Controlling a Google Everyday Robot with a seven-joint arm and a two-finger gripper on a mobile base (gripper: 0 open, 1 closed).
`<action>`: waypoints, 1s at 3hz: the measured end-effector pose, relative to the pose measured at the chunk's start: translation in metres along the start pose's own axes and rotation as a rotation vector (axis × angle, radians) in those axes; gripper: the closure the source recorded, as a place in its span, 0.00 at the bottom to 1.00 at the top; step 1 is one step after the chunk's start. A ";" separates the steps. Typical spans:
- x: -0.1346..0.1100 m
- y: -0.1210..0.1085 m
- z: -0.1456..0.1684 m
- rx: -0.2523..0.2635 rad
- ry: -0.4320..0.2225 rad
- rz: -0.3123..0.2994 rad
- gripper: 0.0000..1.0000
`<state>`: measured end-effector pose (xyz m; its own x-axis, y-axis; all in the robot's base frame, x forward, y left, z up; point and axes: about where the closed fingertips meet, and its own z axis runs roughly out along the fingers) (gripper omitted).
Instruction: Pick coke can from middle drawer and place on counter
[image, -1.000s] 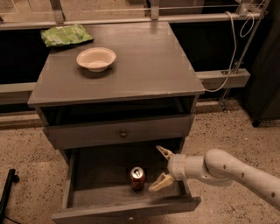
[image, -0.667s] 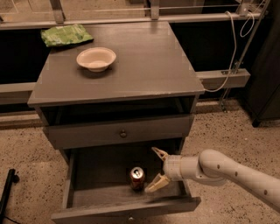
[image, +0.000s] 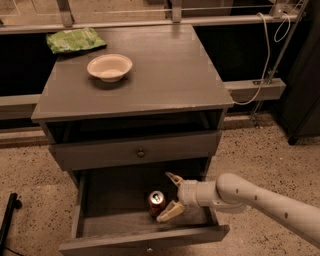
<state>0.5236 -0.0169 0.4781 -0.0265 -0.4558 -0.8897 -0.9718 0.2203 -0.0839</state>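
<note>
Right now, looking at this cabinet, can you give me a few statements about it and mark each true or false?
1. The coke can stands upright in the open middle drawer. True.
2. The hand is shut on the can. False: it is open, its fingers spread just right of the can.
3. A bowl sits on the counter. True.
4. The green bag lies inside the bowl. False: it lies apart from it, at the counter's back left corner.
</note>
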 end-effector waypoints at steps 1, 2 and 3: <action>0.017 0.005 0.014 0.008 0.008 0.064 0.00; 0.030 0.011 0.028 0.004 0.023 0.098 0.21; 0.032 0.014 0.037 -0.002 0.030 0.101 0.45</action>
<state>0.5175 0.0033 0.4322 -0.1312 -0.4572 -0.8796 -0.9643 0.2648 0.0061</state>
